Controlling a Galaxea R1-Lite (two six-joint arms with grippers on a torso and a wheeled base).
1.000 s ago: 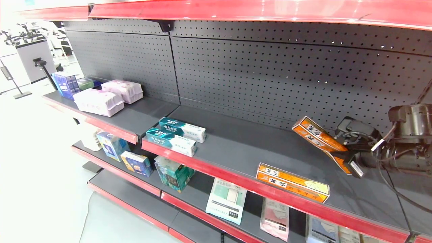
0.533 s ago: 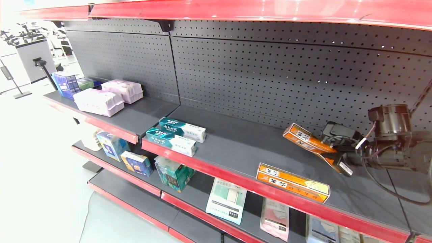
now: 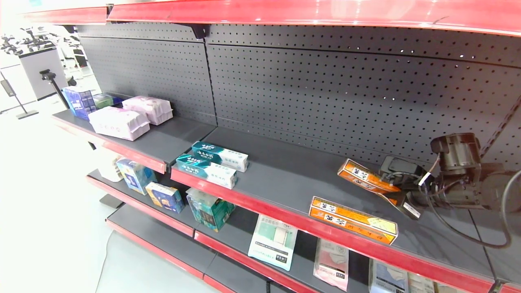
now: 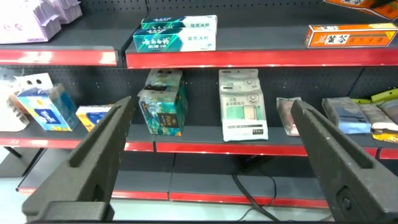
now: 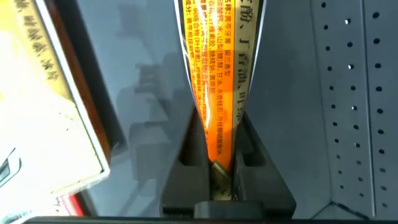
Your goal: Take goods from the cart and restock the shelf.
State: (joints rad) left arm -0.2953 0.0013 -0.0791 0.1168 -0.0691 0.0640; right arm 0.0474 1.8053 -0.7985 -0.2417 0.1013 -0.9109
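Jaws of the right gripper (image 3: 395, 192) are clamped on one end of an orange box (image 3: 362, 176). Box is tilted low over the middle shelf (image 3: 285, 175), near the pegboard back, behind a second orange box (image 3: 352, 219) lying at the front edge. Left gripper (image 4: 211, 106) has its jaws wide apart, holding nothing.

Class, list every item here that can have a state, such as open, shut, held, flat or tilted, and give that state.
held orange box: tilted above the shelf, clamped at one end
right gripper: shut on the held orange box
second orange box: lying flat at the shelf's front edge
left gripper: open, empty
teal boxes: lying flat, side by side
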